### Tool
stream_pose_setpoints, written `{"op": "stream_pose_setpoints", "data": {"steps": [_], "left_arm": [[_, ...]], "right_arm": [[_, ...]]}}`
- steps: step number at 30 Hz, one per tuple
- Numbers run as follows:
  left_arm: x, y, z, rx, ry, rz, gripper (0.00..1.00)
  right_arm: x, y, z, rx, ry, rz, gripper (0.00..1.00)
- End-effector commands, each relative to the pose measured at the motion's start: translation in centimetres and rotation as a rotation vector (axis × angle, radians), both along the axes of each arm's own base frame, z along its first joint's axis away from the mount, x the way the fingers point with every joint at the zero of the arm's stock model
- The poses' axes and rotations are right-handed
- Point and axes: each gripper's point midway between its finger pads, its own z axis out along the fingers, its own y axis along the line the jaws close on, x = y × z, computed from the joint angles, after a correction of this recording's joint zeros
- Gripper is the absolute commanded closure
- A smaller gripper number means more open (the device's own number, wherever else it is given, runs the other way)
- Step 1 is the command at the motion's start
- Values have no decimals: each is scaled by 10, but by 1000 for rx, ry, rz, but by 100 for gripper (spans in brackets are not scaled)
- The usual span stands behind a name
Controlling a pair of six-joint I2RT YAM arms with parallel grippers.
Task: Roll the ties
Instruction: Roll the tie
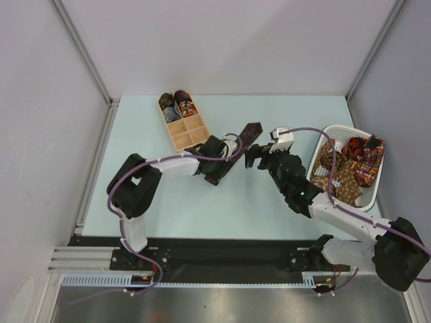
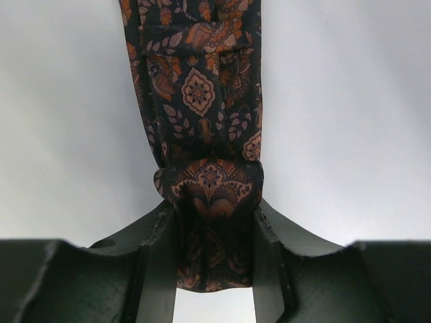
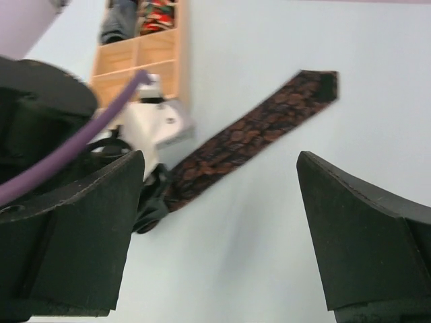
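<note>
A dark maroon patterned tie [image 1: 246, 136] lies flat on the table and runs toward the back right, its pointed end free. My left gripper [image 1: 222, 156] is shut on its near end; in the left wrist view the folded end of the tie [image 2: 210, 195] sits between my fingers [image 2: 158, 262]. The right wrist view shows the same tie [image 3: 249, 131] stretched out ahead. My right gripper [image 1: 259, 158] is open and empty, just right of the tie. Four rolled ties [image 1: 176, 105] sit in the wooden box [image 1: 192, 138]. More loose ties [image 1: 350, 165] lie in the white basket [image 1: 316, 176].
The wooden compartment box stands at the back, left of the tie, and shows in the right wrist view [image 3: 161, 64] too. The white basket is at the right edge of the table. Grey walls enclose the table on three sides.
</note>
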Motion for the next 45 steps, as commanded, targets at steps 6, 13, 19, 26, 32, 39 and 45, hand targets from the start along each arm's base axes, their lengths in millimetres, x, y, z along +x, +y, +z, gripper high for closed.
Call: {"op": "stream_pose_setpoints", "data": {"steps": [6,13,19,26,32,39,45], "left_arm": [[-4,9,-7,21,51,31,58],[-5,9,-8,23,54,33,58],[-5,9,-7,26,59,34,57],[-5,9,-8,28,62,34,57],[-5,10,-8,29,63,36,57],[-6,10,-9,30,67,38,57],[-7,11,-9,45,85,39,57]], "right_arm": [[-16,-37,-13,-11,87,-144,0],[-73,-8,-49,-102,196,171,8],[-106,20,-89,-270,234,266,15],[-139,79,-108,-581,115,408,20],[-141,131,-138,-907,60,428,24],[-115,167,-153,-1161,19,306,27],[-79,180,-157,-1310,34,172,29]]}}
